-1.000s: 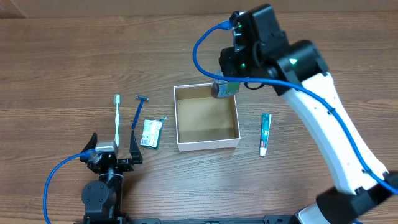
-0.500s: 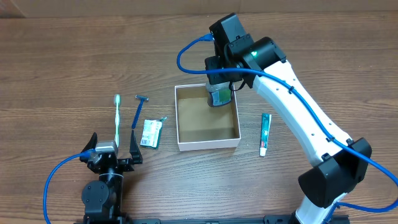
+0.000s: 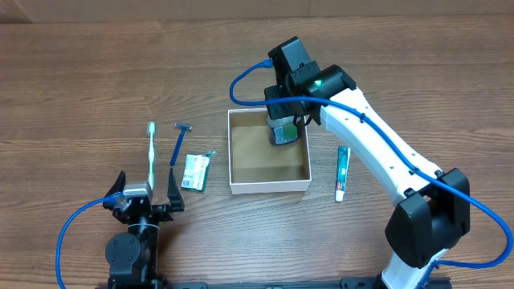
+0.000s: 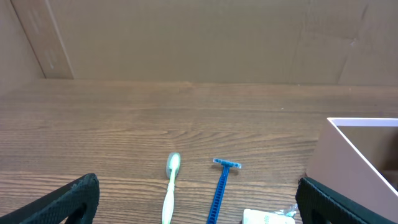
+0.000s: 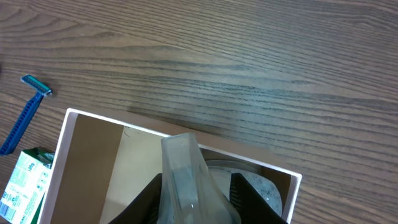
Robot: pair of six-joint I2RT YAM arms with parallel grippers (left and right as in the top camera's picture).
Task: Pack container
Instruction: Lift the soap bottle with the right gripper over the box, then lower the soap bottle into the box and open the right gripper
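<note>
While the right tool grips the bottle inside the container, central on the surface, nothing looks packed yet: toothbrush, razor, packet and toothpaste lie outside, and the left tool sits open.

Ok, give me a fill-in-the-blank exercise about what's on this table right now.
1. The right gripper holds a small clear ____ at the far right corner of the container.
2. Alone on the table to the right of the container lies the ____ tube.
3. Between the toothbrush and the green packet lies a blue ____.
4. The left gripper is ____ and holds nothing.

Missing words: bottle; toothpaste; razor; open.
</note>
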